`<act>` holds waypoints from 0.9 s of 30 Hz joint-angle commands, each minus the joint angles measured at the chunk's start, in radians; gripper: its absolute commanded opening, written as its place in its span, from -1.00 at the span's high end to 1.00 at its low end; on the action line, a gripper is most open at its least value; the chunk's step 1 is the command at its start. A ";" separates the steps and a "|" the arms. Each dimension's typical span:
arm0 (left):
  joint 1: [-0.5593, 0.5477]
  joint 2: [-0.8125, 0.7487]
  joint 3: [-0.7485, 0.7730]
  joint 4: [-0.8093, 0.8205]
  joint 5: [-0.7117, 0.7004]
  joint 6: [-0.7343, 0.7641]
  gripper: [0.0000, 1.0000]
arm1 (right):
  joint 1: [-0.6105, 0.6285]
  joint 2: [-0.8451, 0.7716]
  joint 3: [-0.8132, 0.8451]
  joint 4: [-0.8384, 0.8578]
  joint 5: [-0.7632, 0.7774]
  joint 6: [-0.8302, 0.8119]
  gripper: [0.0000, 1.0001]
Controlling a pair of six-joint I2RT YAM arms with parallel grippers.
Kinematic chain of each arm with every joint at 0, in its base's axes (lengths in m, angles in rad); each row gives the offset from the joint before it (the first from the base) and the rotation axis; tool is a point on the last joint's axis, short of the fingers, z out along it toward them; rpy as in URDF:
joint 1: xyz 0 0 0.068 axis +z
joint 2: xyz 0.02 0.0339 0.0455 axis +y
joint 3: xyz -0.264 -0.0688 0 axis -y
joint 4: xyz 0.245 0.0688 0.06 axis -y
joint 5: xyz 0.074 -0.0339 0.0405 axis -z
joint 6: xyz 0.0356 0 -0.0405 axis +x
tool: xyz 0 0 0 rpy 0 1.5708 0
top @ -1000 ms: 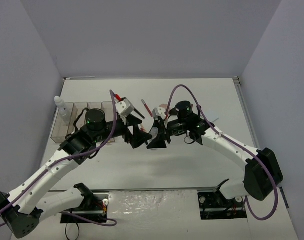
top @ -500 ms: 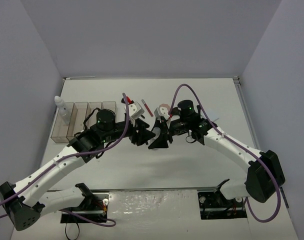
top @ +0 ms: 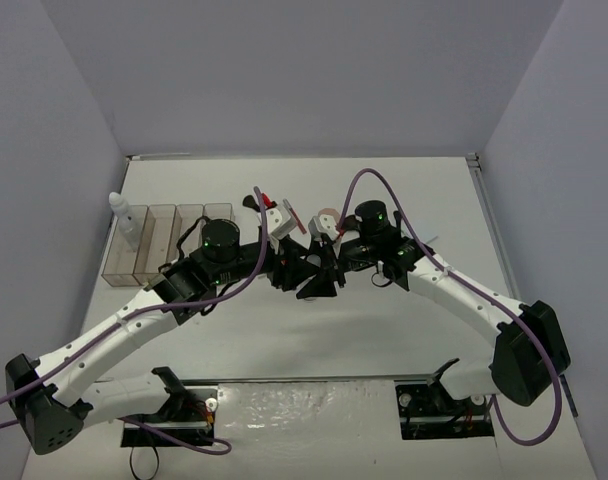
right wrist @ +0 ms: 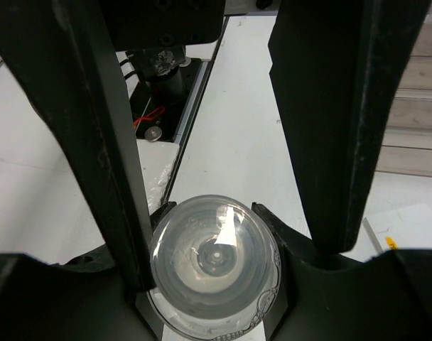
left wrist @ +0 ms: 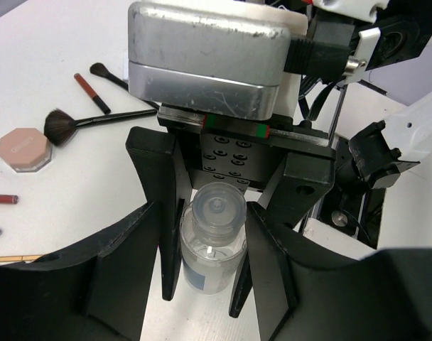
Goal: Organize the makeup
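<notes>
Left hand [top: 294, 268] moved right to right hand [top: 322, 272] | only wrist views show plainly small clear plastic bottle [left wrist: 212, 249] | right hand grasps it | left hand flanks it, grip unclear

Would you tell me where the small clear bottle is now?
The small clear bottle is centre-frame in the top view, held by the right end effector, with fingers of the left end effector flanking it.

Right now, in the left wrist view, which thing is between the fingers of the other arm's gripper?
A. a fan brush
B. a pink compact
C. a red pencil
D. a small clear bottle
D: the small clear bottle sits between the fingers of the right gripper, while the pink compact and the fan brush lie on the table.
</notes>
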 commanded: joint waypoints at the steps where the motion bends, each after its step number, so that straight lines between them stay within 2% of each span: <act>1: -0.010 0.010 0.016 0.119 -0.014 -0.010 0.13 | 0.006 -0.021 0.051 0.053 -0.029 -0.002 1.00; 3: -0.012 0.014 0.013 0.127 -0.015 -0.009 0.26 | 0.006 -0.017 0.052 0.052 -0.029 -0.002 1.00; 6: -0.012 0.019 0.010 0.131 -0.012 -0.006 0.66 | 0.007 -0.013 0.050 0.051 -0.022 -0.002 1.00; 8: -0.012 0.020 0.003 0.141 -0.009 -0.005 0.81 | 0.007 -0.009 0.050 0.051 -0.017 -0.004 0.99; 9: -0.012 0.018 -0.006 0.152 -0.009 -0.007 0.96 | 0.006 -0.009 0.049 0.051 -0.007 -0.004 0.98; 12: -0.012 0.012 -0.020 0.164 -0.010 -0.006 1.00 | 0.006 -0.004 0.045 0.051 0.000 -0.004 0.92; 14: -0.012 0.006 -0.026 0.173 -0.005 -0.010 1.00 | 0.006 0.001 0.045 0.051 0.005 -0.004 0.79; 16: -0.012 0.000 -0.035 0.192 -0.003 -0.013 1.00 | 0.006 0.009 0.044 0.049 0.016 -0.004 0.45; 20: -0.012 -0.013 -0.057 0.202 -0.035 -0.014 1.00 | 0.006 0.027 0.040 0.049 0.061 0.003 -0.03; 22: -0.012 -0.018 -0.075 0.212 -0.047 -0.014 1.00 | 0.006 0.036 0.035 0.049 0.074 0.005 -0.14; 25: -0.012 -0.029 -0.103 0.228 -0.077 -0.016 1.00 | 0.005 0.053 0.026 0.049 0.112 0.009 -0.53; 27: -0.012 -0.033 -0.119 0.236 -0.085 -0.018 1.00 | 0.004 0.060 0.025 0.048 0.121 0.008 -0.63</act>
